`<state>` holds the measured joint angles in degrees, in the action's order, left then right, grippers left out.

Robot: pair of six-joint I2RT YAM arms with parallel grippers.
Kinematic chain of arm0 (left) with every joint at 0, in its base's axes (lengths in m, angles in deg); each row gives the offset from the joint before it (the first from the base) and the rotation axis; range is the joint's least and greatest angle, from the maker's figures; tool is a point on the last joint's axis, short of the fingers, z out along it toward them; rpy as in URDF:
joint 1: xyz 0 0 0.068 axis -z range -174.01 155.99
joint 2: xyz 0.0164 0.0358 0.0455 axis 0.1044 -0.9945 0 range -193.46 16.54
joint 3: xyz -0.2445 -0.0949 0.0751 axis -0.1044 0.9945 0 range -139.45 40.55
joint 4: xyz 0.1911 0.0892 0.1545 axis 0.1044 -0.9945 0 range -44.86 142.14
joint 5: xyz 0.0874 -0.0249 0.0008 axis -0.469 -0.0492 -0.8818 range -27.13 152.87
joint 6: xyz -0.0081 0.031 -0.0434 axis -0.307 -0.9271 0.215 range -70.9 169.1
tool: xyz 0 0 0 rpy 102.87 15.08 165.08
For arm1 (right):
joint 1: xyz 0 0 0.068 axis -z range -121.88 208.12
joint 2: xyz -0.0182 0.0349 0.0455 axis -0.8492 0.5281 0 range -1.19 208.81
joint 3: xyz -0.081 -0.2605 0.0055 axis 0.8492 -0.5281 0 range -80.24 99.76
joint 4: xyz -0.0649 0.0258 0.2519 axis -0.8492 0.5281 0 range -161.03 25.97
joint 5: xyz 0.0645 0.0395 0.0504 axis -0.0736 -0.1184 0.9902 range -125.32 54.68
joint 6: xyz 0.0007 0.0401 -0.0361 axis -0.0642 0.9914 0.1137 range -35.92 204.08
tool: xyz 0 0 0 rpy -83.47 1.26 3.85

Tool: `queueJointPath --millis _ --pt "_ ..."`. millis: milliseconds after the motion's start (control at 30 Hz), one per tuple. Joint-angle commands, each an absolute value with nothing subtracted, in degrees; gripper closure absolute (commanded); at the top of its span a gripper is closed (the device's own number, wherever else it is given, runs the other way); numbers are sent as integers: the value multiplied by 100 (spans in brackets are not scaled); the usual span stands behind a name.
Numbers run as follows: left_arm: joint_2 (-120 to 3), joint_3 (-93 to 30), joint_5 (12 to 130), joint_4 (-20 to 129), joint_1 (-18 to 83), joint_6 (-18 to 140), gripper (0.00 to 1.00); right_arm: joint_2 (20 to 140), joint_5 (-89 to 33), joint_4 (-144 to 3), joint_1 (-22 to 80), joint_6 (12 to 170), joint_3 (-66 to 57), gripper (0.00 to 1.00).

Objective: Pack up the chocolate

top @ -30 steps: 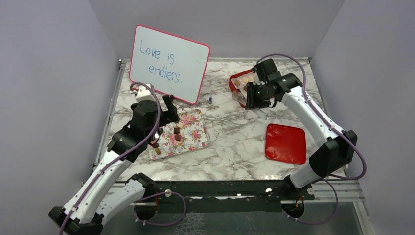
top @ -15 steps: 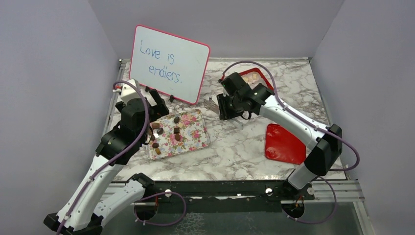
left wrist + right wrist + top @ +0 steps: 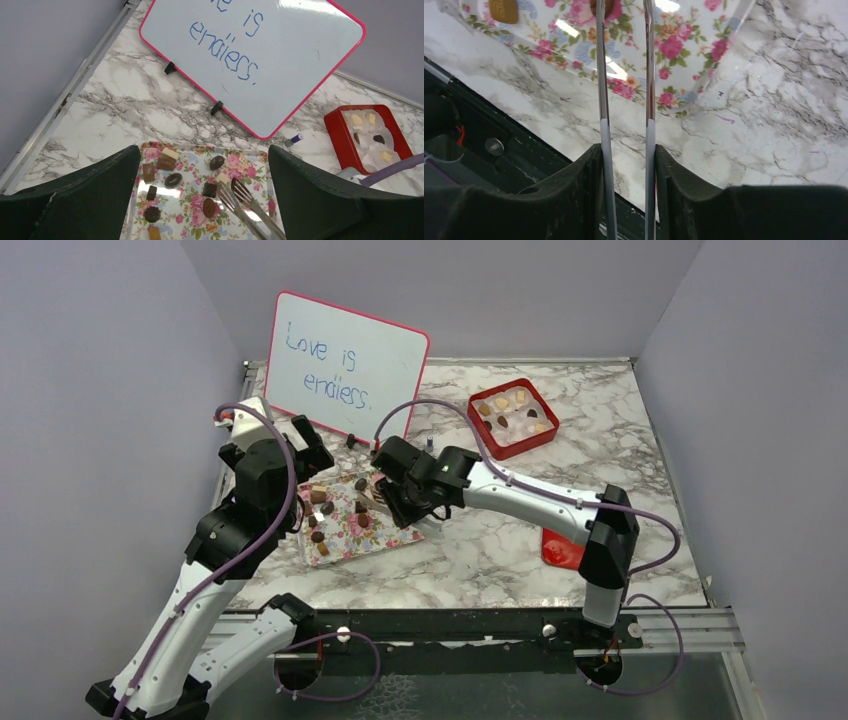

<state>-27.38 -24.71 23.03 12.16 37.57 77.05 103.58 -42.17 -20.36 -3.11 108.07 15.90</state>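
Swinging across from the red box [image 3: 336, 135] over the last second, the right gripper [image 3: 626, 155] now hangs over the floral tray [image 3: 182, 202] at the table's left. It is clamped on a pair of metal tongs [image 3: 245, 205], whose tips reach in among the pieces. Whether they touch one, I cannot tell. The left gripper [image 3: 203, 165] has drawn back toward the whiteboard [image 3: 345, 370] and hovers with its jaws spread wide, holding nothing. Most of the chocolate [image 3: 173, 180] lies scattered on the tray, dark, reddish and tan pieces apart from one another, and several more sit in the box's white-lined cells.
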Motion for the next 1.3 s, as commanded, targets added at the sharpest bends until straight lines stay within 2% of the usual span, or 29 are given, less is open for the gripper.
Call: queueJointPath --millis 0,833,1267 --pt "-2594 -2689 1936 1165 3737 7484 1 10689 -4564 -1846 -642 10770 2220 57" --pt "-2306 -2683 1866 1169 3737 7527 1 11525 -4971 -1178 -1164 10536 2852 57" --pt "-2376 -2604 1827 1174 3737 7587 1 11568 -5389 -906 -1246 10626 2952 71"
